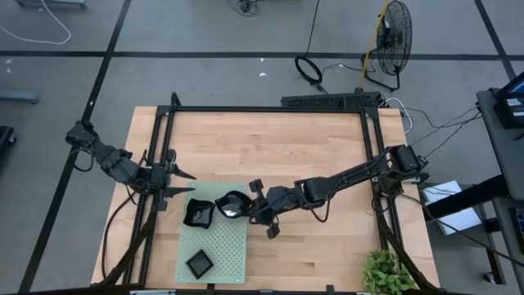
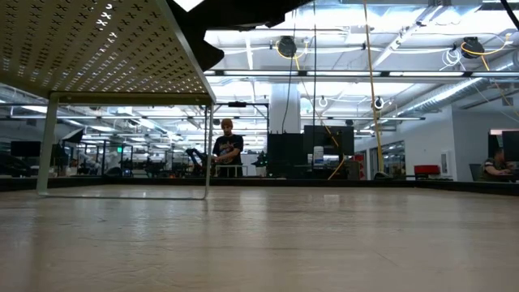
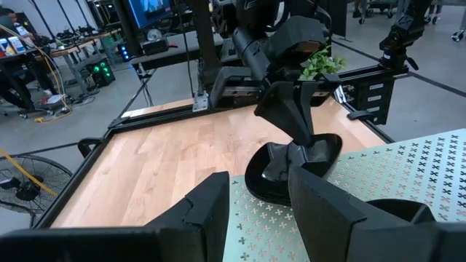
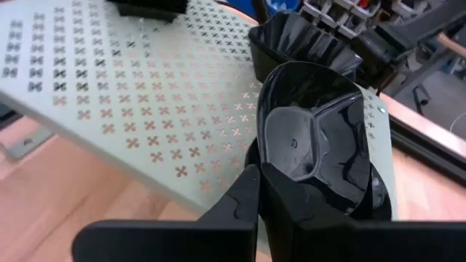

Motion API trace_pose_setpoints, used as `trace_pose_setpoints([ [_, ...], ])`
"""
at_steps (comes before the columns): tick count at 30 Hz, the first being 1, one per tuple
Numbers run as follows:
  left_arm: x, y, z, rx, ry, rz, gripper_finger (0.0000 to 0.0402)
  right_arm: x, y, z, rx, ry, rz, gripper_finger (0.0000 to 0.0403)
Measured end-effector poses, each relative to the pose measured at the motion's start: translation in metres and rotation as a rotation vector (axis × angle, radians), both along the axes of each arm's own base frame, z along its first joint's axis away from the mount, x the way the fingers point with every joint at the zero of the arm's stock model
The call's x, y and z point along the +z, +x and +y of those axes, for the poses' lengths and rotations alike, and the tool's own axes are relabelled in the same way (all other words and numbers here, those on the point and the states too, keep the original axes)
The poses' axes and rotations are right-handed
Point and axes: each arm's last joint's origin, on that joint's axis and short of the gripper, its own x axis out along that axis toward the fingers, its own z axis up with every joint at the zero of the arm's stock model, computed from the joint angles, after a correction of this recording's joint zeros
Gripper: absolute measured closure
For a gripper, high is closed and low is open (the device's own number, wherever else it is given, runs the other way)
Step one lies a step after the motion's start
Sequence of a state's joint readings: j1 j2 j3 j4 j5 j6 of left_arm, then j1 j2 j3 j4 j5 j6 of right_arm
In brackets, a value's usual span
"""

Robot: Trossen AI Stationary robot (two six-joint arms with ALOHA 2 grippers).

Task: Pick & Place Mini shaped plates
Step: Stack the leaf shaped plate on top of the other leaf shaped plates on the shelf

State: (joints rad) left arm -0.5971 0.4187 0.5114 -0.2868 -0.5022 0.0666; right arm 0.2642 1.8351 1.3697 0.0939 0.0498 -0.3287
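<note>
My right gripper (image 1: 246,206) reaches in from the table's right and is shut on a glossy black oval mini plate (image 1: 232,205) at the far right corner of the pale green perforated mat (image 1: 214,246). A wavy-edged black plate (image 1: 199,213) sits on the mat's far part, and a square one (image 1: 199,263) on its near part. My left gripper (image 1: 184,182) waits open off the mat's far left corner, pointing toward the oval plate (image 3: 291,171). The low view shows the mat (image 2: 105,49) standing on thin legs. My right gripper pinches the oval plate by the rim of its right-hand end (image 4: 285,185) between its two fingers (image 4: 244,200). The fingers slant down from the table's right. The plate is tilted over the mat's corner (image 3: 251,200); whether its underside touches the mat cannot be told.
A black frame (image 1: 270,109) runs along the wooden table's far, left and right sides. A green plant (image 1: 385,274) stands at the near right corner. Bare wood (image 1: 270,147) lies beyond and right of the mat. A person (image 2: 226,146) stands far off in the room.
</note>
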Motion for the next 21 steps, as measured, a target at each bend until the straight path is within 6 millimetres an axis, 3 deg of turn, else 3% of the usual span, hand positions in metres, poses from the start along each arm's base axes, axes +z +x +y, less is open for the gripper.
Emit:
trace_pose_setpoints([
  [6,0.000,0.000,0.000,0.000,0.000,0.000,0.0254,-0.002,-0.001,0.002,0.053,-0.102,0.000,0.0402],
  [13,0.000,0.000,0.000,0.000,0.000,0.000,0.0254,0.002,-0.009,0.018,0.147,-0.245,-0.030,0.0402],
  [21,0.000,0.000,0.000,0.000,0.000,0.000,0.0254,0.009,-0.016,0.025,0.105,-0.406,-0.052,0.0403],
])
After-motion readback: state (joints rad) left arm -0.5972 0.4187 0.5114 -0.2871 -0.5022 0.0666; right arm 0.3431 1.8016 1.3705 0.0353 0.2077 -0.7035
